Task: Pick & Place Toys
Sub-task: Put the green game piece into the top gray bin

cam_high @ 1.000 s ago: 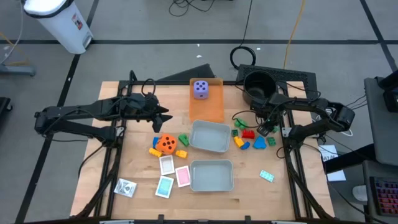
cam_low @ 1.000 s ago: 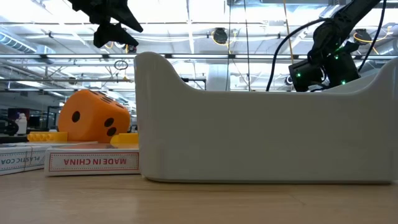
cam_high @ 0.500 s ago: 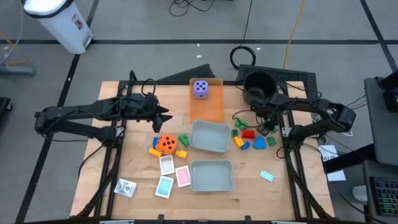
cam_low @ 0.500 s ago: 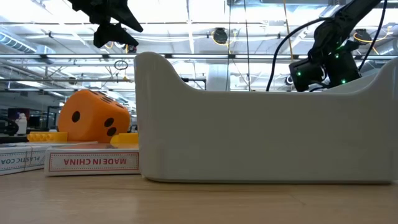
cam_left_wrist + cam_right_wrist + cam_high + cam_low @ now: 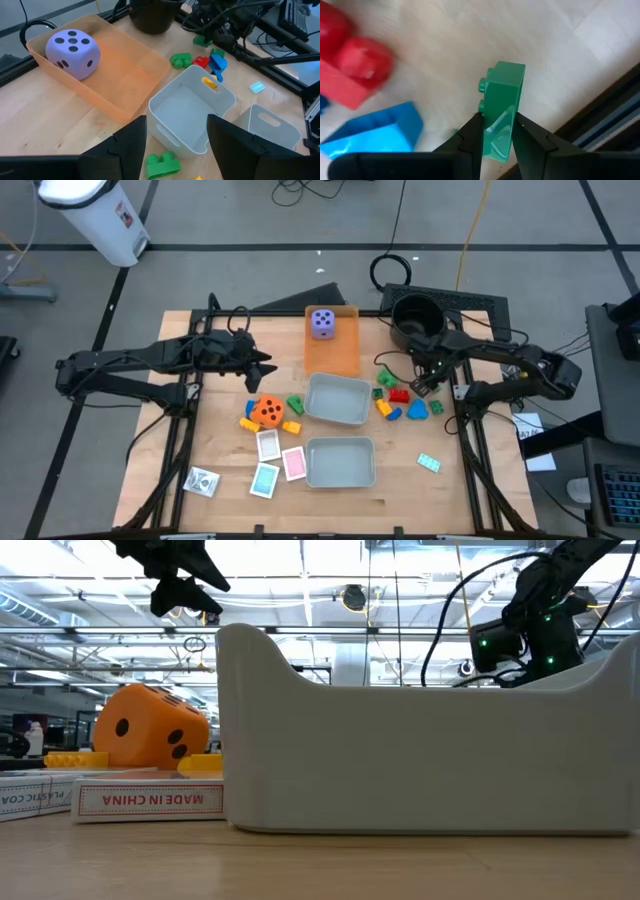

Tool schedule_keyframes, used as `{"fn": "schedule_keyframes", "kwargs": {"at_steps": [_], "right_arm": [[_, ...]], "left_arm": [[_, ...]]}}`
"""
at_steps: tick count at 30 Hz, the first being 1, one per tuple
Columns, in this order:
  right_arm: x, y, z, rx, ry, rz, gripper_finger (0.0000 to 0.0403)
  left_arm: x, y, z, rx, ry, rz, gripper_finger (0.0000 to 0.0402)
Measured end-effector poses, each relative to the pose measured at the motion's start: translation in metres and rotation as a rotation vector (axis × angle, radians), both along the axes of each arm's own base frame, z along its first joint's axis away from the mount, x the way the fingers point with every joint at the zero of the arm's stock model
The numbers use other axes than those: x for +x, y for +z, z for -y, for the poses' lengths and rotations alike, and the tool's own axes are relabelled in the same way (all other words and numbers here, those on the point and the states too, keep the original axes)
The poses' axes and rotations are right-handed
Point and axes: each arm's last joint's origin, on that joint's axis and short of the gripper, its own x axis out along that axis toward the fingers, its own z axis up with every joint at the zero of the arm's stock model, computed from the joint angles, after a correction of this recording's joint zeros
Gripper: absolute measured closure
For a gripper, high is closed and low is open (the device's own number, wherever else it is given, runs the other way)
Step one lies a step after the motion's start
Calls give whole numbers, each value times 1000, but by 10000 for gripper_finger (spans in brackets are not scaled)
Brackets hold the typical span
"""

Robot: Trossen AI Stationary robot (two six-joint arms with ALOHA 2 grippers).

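Note:
My right gripper (image 5: 424, 383) points down over the pile of small bricks (image 5: 400, 398) at the table's right and is shut on a green brick (image 5: 502, 107). A red brick (image 5: 355, 70) and a blue brick (image 5: 375, 132) lie on the table beside it. My left gripper (image 5: 262, 366) hangs open and empty above the table's left half, left of the flat orange tray (image 5: 333, 355). The purple die (image 5: 322, 323) sits in that tray. The orange die (image 5: 267, 411) rests on the table among yellow and green bricks. Pink, teal and white cards (image 5: 280, 460) lie flat near the front. My right gripper pinches the green brick's two broad faces (image 5: 496, 131) between its two fingers (image 5: 471, 134), coming from above and pointing down. The brick stands on edge in the hold, its studs (image 5: 482, 86) to one side. It appears just clear of the table.
Two grey trays (image 5: 337, 400) (image 5: 340, 463) stand mid-table, between the dice and the brick pile. A black pot (image 5: 415, 315) stands at the back right. A teal card (image 5: 428, 463) lies front right and a clear packet (image 5: 203, 480) front left.
My right gripper has risen a little above the brick pile, and its arm has drawn slightly toward the table's right edge.

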Motion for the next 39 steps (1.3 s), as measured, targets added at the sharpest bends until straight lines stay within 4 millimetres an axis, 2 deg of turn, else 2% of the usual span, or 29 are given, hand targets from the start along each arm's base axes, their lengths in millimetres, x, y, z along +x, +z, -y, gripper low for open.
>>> {"fn": "schedule_keyframes", "kwargs": {"at_steps": [5, 9, 15, 22, 26, 31, 36, 39], "right_arm": [[3, 17, 0, -24, -47, 136, 321], [9, 41, 2, -64, -82, 296, 321], [22, 79, 6, -106, -130, 670, 321], [39, 115, 10, -123, -174, 1106, 321], [55, 133, 8, -108, -137, 1321, 321], [82, 144, -3, -59, -64, 1502, 321], [107, 143, -17, 5, -19, 1590, 321], [119, 142, -27, -21, -50, 1625, 321]], "left_arm": [[2, 4, 0, 9, -1, 50, 190], [4, 8, -1, 31, -10, 89, 190], [5, 10, -1, 37, -11, 110, 190], [5, 11, 0, 9, -16, 122, 190], [15, 9, -3, -44, -65, 149, 190], [38, 1, -10, -122, -142, 189, 190], [64, -8, -16, -133, -193, 252, 190], [75, -13, -19, -130, -196, 279, 190]]}}
